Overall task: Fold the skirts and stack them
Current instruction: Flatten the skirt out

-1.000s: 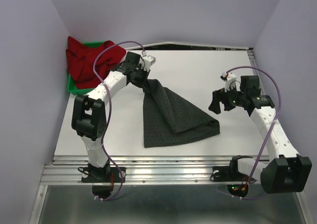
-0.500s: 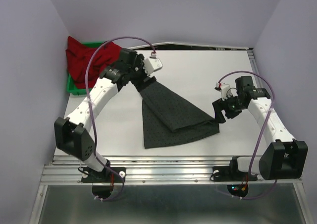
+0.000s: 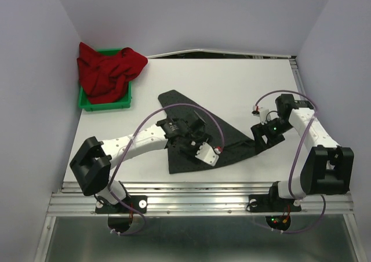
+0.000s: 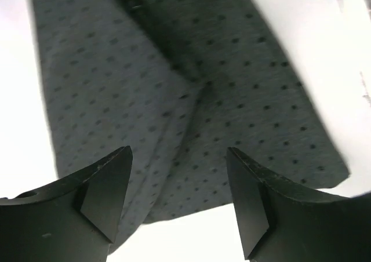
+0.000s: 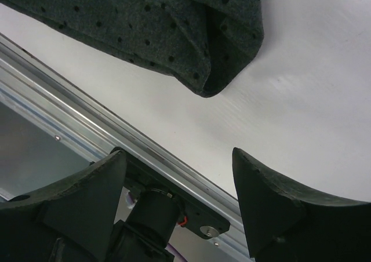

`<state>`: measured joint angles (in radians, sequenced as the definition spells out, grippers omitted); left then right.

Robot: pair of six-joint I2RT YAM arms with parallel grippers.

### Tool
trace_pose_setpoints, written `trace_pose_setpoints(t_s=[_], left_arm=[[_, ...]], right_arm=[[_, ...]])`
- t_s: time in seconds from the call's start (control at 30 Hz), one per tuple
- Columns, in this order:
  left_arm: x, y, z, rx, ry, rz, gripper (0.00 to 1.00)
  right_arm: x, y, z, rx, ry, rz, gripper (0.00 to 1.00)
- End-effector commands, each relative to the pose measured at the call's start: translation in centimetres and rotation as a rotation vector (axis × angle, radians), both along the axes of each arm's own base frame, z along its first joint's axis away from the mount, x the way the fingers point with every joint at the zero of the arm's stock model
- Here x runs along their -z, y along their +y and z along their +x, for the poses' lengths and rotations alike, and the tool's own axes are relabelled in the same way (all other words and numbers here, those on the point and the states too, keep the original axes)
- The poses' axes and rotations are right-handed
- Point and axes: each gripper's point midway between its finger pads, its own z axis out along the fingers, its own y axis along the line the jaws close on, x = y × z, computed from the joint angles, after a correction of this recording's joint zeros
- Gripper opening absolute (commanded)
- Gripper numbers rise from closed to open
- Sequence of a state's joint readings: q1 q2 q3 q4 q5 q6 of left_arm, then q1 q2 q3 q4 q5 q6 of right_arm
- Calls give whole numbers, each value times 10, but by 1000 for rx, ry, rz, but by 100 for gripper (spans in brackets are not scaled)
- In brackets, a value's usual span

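Top external: the charcoal dotted skirt (image 3: 184,104) lies spread flat mid-tabletop (image 3: 232,82). The red skirt (image 3: 107,71) is heaped in the green bin (image 3: 107,104) at the far left.

Left wrist: the left gripper (image 4: 178,157) is released and grasps nothing, directly over the dotted cloth.

Right wrist: the right gripper (image 5: 178,157) is released, near the skirt's folded corner but apart from it.

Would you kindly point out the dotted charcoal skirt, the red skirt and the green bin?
dotted charcoal skirt (image 3: 232,139), top external view, its flat right part.
red skirt (image 3: 107,71), top external view, middle of the bunched cloth.
green bin (image 3: 104,106), top external view, its near wall.
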<state>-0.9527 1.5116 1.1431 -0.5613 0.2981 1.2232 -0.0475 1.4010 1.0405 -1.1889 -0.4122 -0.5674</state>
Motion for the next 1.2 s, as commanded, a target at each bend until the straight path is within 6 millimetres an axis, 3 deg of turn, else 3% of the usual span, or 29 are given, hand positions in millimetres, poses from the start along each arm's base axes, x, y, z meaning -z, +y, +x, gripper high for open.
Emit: trace_pose_setpoints(t_s=[0.0,0.23,0.37,0.47,0.5,0.6,0.73,0.87,0.93,0.97,1.07,1.1,1.13,1.17], left_arm=[[4,-19,-12,61,-27,-69,77],[36,-34,-20,65,-26,-72,74],[47,-44,-5,26,-72,-99,70],[46,-50,5,-2,-110,-120,56],[45,-49,12,-26,-141,-122,43],[23,-53,26,-72,-215,-182,23],[-24,-58,38,-119,-266,-271,0],[-94,-70,55,-208,-204,-403,0],[-109,-64,72,-278,-150,-435,0],[-126,-65,76,-285,-134,-456,0],[-133,-58,100,-370,-84,-455,0],[-152,-58,108,-391,-80,-481,0],[-157,-53,118,-426,-67,-493,0],[-148,-53,122,-437,-37,-462,0]], right_arm=[[3,7,-12,-13,52,54,78],[13,10,-13,4,92,84,78],[15,10,-10,7,97,85,78],[18,9,-9,8,105,79,78],[19,9,-9,10,109,76,78],[19,8,-7,11,105,73,79],[17,8,-1,21,91,70,81],[9,4,18,23,14,52,85],[6,1,28,25,-39,31,86],[4,-3,37,27,-84,9,86],[2,-10,50,13,-168,-26,87],[-2,-11,57,5,-219,-32,87],[-2,-11,61,-19,-254,-36,87],[-1,-10,65,-31,-288,-31,87]])
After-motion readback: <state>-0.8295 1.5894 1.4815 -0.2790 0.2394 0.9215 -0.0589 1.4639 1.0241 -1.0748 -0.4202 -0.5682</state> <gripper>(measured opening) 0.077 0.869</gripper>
